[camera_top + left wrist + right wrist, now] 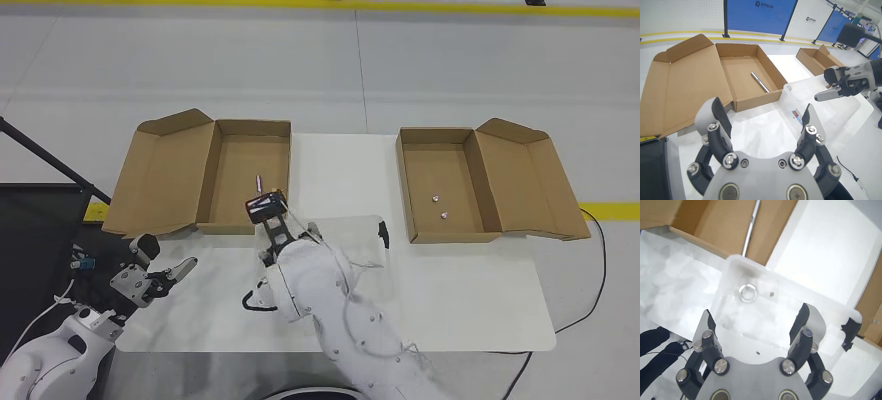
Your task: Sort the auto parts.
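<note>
Steel rod (760,81) lies in a cardboard box (738,79) on the white counter (761,132), grey floor (300,60) around. Its long axis slants away from the empty, wide-spread left claw (762,106); the right claw (755,308) is likewise.

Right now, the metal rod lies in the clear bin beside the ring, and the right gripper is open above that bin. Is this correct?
No: the left wrist view shows the metal rod in the cardboard box, not the clear bin. The ring is there, the right gripper open above.
</note>
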Available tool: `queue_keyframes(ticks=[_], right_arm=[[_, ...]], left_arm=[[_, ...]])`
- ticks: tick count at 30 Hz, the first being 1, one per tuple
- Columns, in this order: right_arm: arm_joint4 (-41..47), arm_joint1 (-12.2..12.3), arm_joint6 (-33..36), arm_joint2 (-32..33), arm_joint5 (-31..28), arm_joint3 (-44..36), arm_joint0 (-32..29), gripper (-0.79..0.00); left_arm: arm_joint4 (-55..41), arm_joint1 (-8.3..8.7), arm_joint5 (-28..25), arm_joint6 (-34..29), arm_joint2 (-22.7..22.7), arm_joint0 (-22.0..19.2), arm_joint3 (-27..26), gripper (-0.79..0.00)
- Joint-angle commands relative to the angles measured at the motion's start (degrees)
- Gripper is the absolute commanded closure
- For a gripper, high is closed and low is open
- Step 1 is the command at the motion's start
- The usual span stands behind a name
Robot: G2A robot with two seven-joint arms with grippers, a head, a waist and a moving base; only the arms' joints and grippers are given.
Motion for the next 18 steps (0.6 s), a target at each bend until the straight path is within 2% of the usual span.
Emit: queue_keyframes(ticks=[1,2,6,12,18], right_arm=[[-0.3,-0.5,-0.4,1.2,0.3,1.4,-0.4,-0.785],[-0.8,-0.8,-0.8,2.0,0.6,2.1,-0.8,-0.785],[-3.9,-2.5,-1.9,4.7,1.8,5.6,-2.4,-0.409],[-2.9,-4.4,-4.8,6.9,4.6,12.7,-1.3,-0.311],[1.7,-5.3,-8.5,7.0,8.4,18.7,1.6,-0.329]], left_arm=[[0.0,0.0,0.0,0.0,0.0,0.0,0.0,-0.785],[0.0,0.0,0.0,0.0,0.0,0.0,0.0,-0.785],[0.0,0.0,0.0,0.0,0.0,0.0,0.0,-0.785],[0.0,0.0,0.0,0.0,0.0,0.0,0.0,-0.785],[0.0,0.0,0.0,0.0,0.0,0.0,0.0,-0.785]])
